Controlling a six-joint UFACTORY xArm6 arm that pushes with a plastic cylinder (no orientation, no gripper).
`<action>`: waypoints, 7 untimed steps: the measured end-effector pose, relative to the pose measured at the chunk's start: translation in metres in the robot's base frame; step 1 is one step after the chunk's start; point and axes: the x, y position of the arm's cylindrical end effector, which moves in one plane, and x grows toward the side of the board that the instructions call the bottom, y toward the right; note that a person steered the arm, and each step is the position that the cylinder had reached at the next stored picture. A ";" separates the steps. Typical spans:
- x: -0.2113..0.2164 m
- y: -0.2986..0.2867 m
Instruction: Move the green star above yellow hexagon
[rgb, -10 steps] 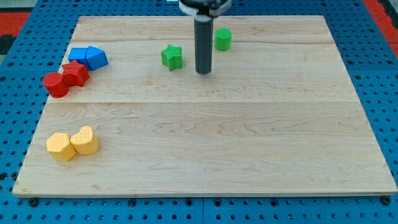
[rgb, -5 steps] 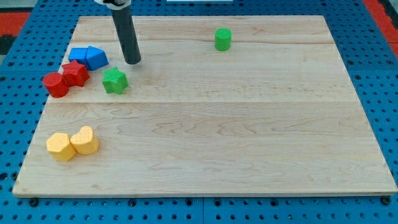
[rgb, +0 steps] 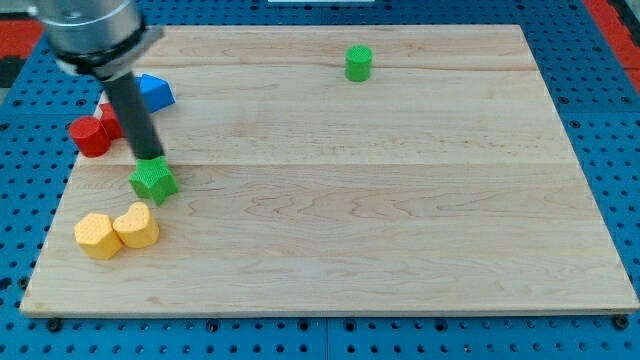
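Observation:
The green star (rgb: 154, 182) lies at the view's left on the wooden board (rgb: 350, 200), just above and slightly right of the yellow heart (rgb: 137, 226). The yellow hexagon (rgb: 97, 236) sits touching the heart's left side. My tip (rgb: 150, 157) is at the star's top edge, touching it or nearly so. The dark rod rises up and to the left from there.
Two red blocks (rgb: 90, 135) sit at the left edge, partly behind the rod. A blue block (rgb: 155, 92) lies above them. A green cylinder (rgb: 358, 63) stands near the view's top, right of centre.
My tip swept from the top centre to the left and downward. The green star moved with it, from top centre down to just above the yellow blocks.

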 end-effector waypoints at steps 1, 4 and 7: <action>0.030 -0.015; 0.015 0.093; 0.018 0.018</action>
